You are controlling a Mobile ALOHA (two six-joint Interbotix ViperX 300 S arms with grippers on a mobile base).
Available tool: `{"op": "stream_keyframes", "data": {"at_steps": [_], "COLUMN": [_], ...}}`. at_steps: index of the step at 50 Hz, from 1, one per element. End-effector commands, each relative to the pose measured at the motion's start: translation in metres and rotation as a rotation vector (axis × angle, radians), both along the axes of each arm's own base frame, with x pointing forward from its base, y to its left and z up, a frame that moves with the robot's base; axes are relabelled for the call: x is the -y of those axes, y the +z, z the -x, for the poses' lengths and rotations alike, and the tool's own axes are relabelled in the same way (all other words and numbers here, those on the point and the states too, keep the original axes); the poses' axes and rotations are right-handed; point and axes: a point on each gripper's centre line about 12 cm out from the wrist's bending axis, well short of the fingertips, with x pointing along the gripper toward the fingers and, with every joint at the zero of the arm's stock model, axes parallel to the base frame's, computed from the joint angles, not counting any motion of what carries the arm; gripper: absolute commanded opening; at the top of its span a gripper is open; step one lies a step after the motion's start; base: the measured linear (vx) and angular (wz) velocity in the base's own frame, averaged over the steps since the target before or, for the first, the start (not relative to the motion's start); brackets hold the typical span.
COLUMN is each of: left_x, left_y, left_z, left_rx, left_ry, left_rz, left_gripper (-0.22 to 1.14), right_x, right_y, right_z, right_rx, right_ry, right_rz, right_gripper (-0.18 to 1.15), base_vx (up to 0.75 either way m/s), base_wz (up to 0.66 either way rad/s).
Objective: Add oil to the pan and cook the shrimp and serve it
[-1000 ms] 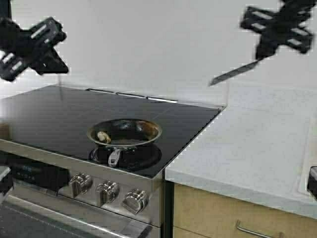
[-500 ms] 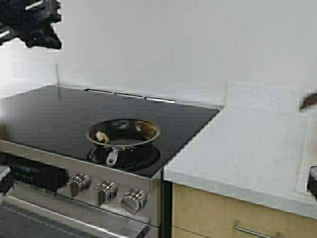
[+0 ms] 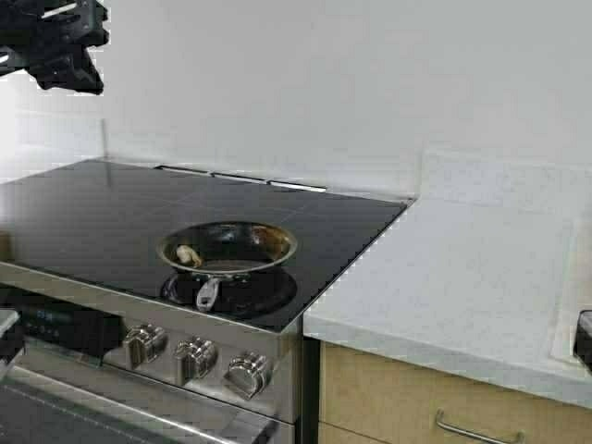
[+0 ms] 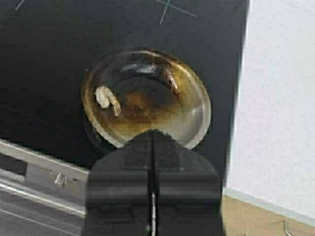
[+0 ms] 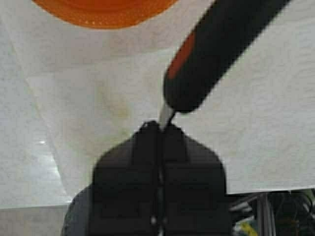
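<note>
**Shrimp in the pan, spatula in our right gripper off to the side**

We see the pan (image 3: 228, 248) sitting on the black cooktop (image 3: 111, 208), its short handle pointing toward the stove's knobs (image 3: 192, 355). The shrimp (image 3: 190, 254) lies inside against the pan's left wall; in the left wrist view it shows as a pale curl on a browned, glossy base, so we judge oil is already in. No oil jug appears in any view.

Our left gripper (image 4: 152, 147) hangs high above the pan, fingers pressed together on nothing. Our right gripper (image 5: 160, 129) is out of the high view; its wrist camera shows the fingers clamped on the thin metal end of a spatula (image 5: 216, 54) with a black-and-red handle, over a stained paper towel (image 5: 98, 98) near an orange bowl (image 5: 103, 6).

The risks from here, as we judge them: the grip on that thin metal end looks narrow, so the spatula could twist or slip when pushed against the shrimp. The shrimp sits tight to the wall, where a scoop could flick it over the rim or shove the light pan across the glass.
</note>
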Motion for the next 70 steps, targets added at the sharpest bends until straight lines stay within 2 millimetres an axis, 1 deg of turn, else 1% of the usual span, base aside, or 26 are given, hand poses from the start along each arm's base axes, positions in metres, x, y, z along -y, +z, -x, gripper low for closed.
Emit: {"op": "stream_keyframes", "data": {"at_steps": [1, 11, 20, 25, 28, 30, 32, 37, 40, 42, 44, 53, 59, 64, 68, 70], "left_x": [0.000, 0.000, 0.001, 0.000, 0.001, 0.001, 0.001, 0.001, 0.001, 0.001, 0.001, 0.000, 0.001, 0.000, 0.000, 0.000], "left_y": [0.006, 0.004, 0.001, 0.001, 0.001, 0.001, 0.001, 0.001, 0.001, 0.001, 0.001, 0.000, 0.000, 0.001, 0.000, 0.000], "left_z": [-0.005, -0.005, -0.007, -0.008, -0.008, -0.008, -0.007, -0.007, -0.008, -0.007, -0.007, -0.007, -0.007, -0.007, -0.007, -0.007], "left_rx": [0.019, 0.012, 0.002, 0.001, 0.001, 0.001, 0.000, 0.000, 0.001, 0.000, 0.000, -0.003, -0.002, -0.001, -0.003, -0.004], "left_ry": [0.000, -0.002, -0.002, -0.001, -0.001, -0.001, -0.002, -0.002, -0.001, -0.002, -0.002, 0.000, -0.001, 0.000, -0.001, 0.000], "left_rz": [0.003, 0.002, 0.001, 0.000, 0.002, 0.002, 0.001, 0.001, 0.002, 0.001, 0.001, 0.001, 0.002, 0.001, 0.002, 0.001], "left_gripper": [0.04, 0.04, 0.04, 0.04, 0.04, 0.04, 0.04, 0.04, 0.04, 0.04, 0.04, 0.04, 0.04, 0.04, 0.04, 0.04], "right_x": [0.006, 0.010, 0.010, 0.011, 0.015, 0.018, 0.021, 0.027, 0.029, 0.029, 0.030, 0.030, 0.033, 0.038, 0.045, 0.048], "right_y": [-0.005, -0.027, -0.033, -0.036, -0.038, -0.039, -0.039, -0.037, -0.036, -0.037, -0.036, -0.035, -0.029, -0.013, 0.011, 0.029], "right_z": [-0.007, -0.003, 0.000, -0.003, -0.004, -0.004, -0.003, 0.000, -0.001, -0.001, -0.002, -0.002, -0.005, -0.011, -0.017, -0.021], "right_rx": [-0.003, -0.044, -0.066, -0.087, -0.102, -0.107, -0.110, -0.113, -0.110, -0.111, -0.108, -0.106, -0.086, -0.032, 0.037, 0.080], "right_ry": [0.005, -0.005, -0.007, 0.002, -0.008, -0.028, -0.053, -0.092, -0.095, -0.095, -0.098, -0.103, -0.107, -0.132, -0.148, -0.146], "right_rz": [-0.007, -0.034, -0.062, -0.098, -0.128, -0.142, -0.149, -0.155, -0.153, -0.152, -0.150, -0.149, -0.132, -0.087, -0.030, 0.007], "right_gripper": [0.08, 0.08, 0.08, 0.11, 0.19, 0.27, 0.38, 0.70, 0.85, 0.93, 0.97, 0.97, 0.97, 0.97, 0.97, 0.97], "base_vx": [0.00, 0.00, 0.00, 0.00, 0.00, 0.00, 0.00, 0.00, 0.00, 0.00, 0.00, 0.00, 0.00, 0.00, 0.00, 0.00], "base_wz": [0.00, 0.00, 0.00, 0.00, 0.00, 0.00, 0.00, 0.00, 0.00, 0.00, 0.00, 0.00, 0.00, 0.00, 0.00, 0.00]}}
